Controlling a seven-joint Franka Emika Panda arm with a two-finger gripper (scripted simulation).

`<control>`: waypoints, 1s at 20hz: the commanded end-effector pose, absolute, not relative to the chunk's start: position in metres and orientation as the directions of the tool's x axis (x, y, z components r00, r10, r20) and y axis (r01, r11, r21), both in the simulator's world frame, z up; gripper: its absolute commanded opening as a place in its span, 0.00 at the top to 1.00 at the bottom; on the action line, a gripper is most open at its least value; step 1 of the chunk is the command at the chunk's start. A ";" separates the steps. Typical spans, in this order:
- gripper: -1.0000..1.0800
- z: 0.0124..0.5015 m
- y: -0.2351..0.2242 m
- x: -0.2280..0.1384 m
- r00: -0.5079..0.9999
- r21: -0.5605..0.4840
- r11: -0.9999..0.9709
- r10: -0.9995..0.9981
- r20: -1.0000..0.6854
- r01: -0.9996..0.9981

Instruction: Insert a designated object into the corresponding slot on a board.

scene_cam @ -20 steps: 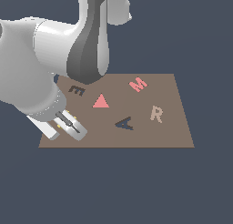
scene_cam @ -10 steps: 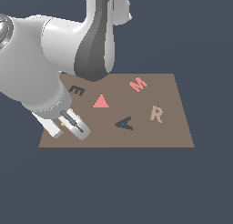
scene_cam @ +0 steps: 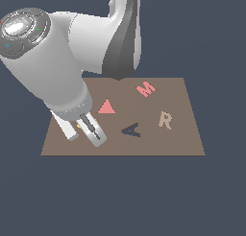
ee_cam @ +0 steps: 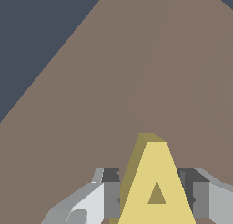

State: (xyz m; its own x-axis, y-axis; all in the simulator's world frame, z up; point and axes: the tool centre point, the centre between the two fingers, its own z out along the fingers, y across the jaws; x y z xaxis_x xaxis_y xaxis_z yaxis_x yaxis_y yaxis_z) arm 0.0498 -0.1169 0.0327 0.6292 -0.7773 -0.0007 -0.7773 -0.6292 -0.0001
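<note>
The designated object, a yellow letter A [ee_cam: 157, 182], sits between my gripper [ee_cam: 154, 196] fingers [ee_cam: 107, 196], which press on both of its sides. In the exterior view only a yellow speck of the A [scene_cam: 78, 126] shows between the fingers of the gripper [scene_cam: 83, 130], low over the board [scene_cam: 182, 139] near its front corner on the exterior view's left. The slot [scene_cam: 131, 130], a dark A-shaped cut-out, lies on the board a short way toward the exterior view's right of the gripper. The gripper is shut on the A.
A pink triangle [scene_cam: 106, 107], a pink M [scene_cam: 146, 89] and a beige R [scene_cam: 165, 120] lie on the board. The arm's bulky grey links [scene_cam: 57, 72] cover the board's far corner on the exterior view's left.
The gripper has moved toward the exterior view's right with the yellow A between its fingers. The arm's upper links have swung toward the exterior view's right and hide more of the board.
</note>
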 end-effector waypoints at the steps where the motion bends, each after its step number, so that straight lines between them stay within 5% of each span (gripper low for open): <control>1: 1.00 0.034 -0.102 0.048 0.586 -0.001 -0.586 -0.811 -0.001 -0.811; 20: 1.00 0.039 0.005 0.062 0.209 -0.001 -0.209 -0.978 -0.002 -0.978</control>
